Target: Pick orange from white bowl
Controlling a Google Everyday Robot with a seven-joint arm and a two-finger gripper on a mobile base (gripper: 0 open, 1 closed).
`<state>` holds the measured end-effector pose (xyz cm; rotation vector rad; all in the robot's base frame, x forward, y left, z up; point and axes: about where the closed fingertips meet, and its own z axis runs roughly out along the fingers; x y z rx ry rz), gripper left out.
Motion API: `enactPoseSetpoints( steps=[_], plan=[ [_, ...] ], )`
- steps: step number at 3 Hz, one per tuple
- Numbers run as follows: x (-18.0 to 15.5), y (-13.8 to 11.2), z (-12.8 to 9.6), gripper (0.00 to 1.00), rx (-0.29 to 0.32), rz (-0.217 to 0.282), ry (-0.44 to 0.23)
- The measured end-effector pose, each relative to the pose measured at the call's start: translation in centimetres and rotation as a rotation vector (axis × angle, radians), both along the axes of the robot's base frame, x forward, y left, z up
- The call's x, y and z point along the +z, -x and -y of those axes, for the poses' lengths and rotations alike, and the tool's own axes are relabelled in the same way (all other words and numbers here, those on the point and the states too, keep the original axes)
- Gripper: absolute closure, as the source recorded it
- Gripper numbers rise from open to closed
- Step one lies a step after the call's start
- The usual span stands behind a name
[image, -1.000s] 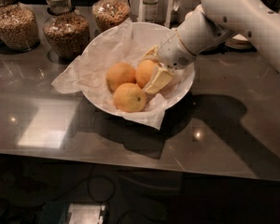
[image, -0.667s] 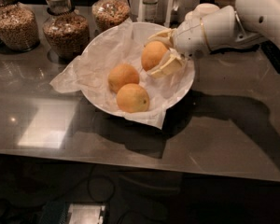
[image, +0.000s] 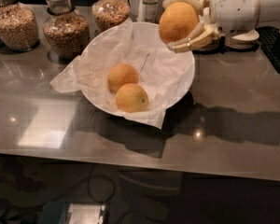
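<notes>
Currently I see the gripper (image: 173,26) in the upper right of the frame, its fingers (image: 192,40) clamped above and below the orange (image: 178,21). The fruit is held in the air, clear of the paper, by the upper right rim of the white bowl (image: 190,76). Left of centre, two more oranges (image: 122,77) lie touching each other on the crumpled paper (image: 70,78) lining the bowl. Glass jars (image: 65,29) of grain stand upper left on the dark counter (image: 233,125).

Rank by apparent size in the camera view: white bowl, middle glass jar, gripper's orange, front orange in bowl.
1. White bowl.
2. Middle glass jar.
3. Unsure: the orange in the gripper, above the bowl's right rim, looks slightly bigger than the front orange, perhaps only nearer.
</notes>
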<state>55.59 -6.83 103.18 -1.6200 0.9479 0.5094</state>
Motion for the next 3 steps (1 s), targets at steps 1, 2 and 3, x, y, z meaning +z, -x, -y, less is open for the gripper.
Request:
enactPoseSetpoints(
  steps=[1,2,3],
  plan=[
    [3.3,5.9,-0.2,1.0,-0.052,0.052,0.106],
    [3.5,11.5,-1.3,1.0,-0.114,-0.004,0.184],
    [2.4,14.3,-2.5,1.0,-0.058,-0.101,0.155]
  ],
)
